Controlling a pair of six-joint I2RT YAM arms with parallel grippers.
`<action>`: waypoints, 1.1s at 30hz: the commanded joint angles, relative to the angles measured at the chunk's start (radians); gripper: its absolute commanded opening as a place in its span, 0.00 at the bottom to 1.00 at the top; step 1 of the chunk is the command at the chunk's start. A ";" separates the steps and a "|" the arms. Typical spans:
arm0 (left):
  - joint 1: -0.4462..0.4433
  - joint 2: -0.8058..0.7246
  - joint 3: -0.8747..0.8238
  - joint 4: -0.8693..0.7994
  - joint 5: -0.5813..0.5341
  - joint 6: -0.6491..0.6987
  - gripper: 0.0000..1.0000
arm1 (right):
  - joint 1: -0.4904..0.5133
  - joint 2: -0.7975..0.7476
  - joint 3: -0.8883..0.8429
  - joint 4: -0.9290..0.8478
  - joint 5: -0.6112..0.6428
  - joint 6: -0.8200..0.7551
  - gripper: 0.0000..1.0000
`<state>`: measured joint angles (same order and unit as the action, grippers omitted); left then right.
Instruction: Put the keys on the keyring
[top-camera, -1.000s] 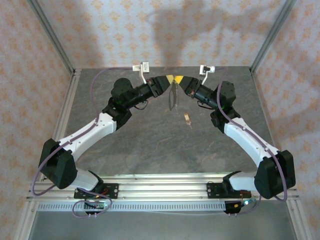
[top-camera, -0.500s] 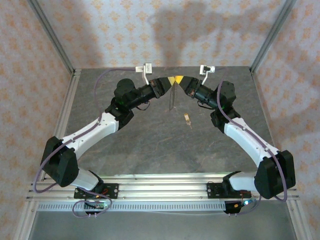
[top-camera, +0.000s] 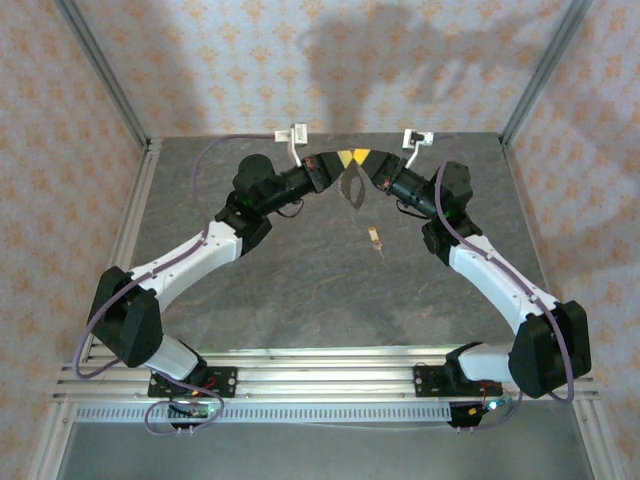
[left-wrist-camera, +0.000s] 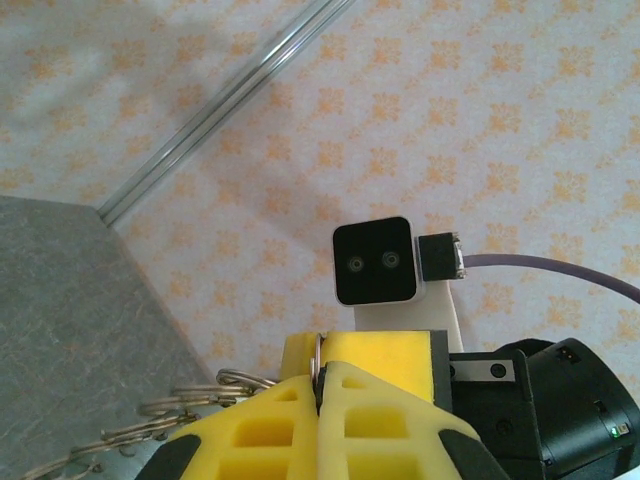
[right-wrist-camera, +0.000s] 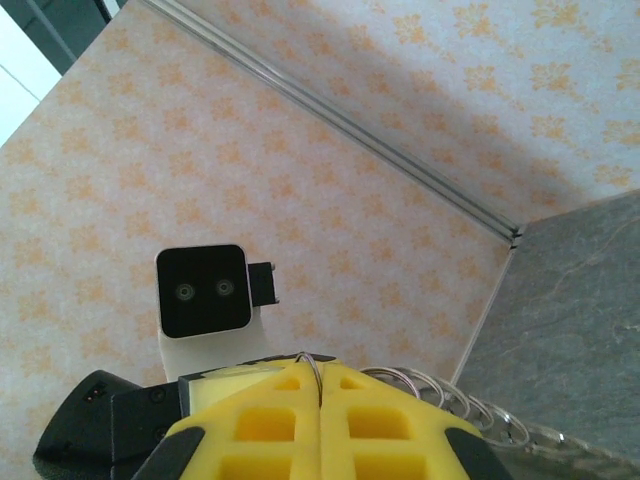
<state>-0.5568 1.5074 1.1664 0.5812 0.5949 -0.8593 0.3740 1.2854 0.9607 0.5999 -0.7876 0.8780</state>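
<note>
L gripper (top-camera: 341, 160) and R gripper (top-camera: 360, 160) meet at top centre of the frame, both clamped on the keyring (top-camera: 351, 188), which hangs btwn them. Brass key (top-camera: 374, 240) lies on the table (top-camera: 300, 290) just below, apart from the ring.

— How is the light falling?
— Brightly, from the near side; broad soft shadows are spreading over the far wall (top-camera: 400, 45).
— Sharpness?
— The yellow fingers (left-wrist-camera: 425, 430) are blurring slightly, close to the wrist lenses.

Orange-patterned walls (top-camera: 330, 60) with aluminium posts (top-camera: 100, 75) enclose a grey table (top-camera: 300, 290).
</note>
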 joint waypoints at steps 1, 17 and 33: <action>-0.020 0.000 0.024 0.044 0.014 0.064 0.00 | 0.006 -0.045 0.023 -0.056 -0.010 -0.042 0.10; -0.020 -0.035 0.018 0.041 0.032 0.223 0.00 | -0.152 -0.219 -0.122 -0.160 0.117 0.021 0.54; -0.034 -0.130 -0.161 0.159 -0.130 0.470 0.00 | -0.153 -0.244 -0.158 -0.285 0.128 -0.033 0.55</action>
<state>-0.5774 1.4269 1.0283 0.6563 0.5243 -0.4923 0.2253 1.0580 0.8207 0.3363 -0.6697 0.8665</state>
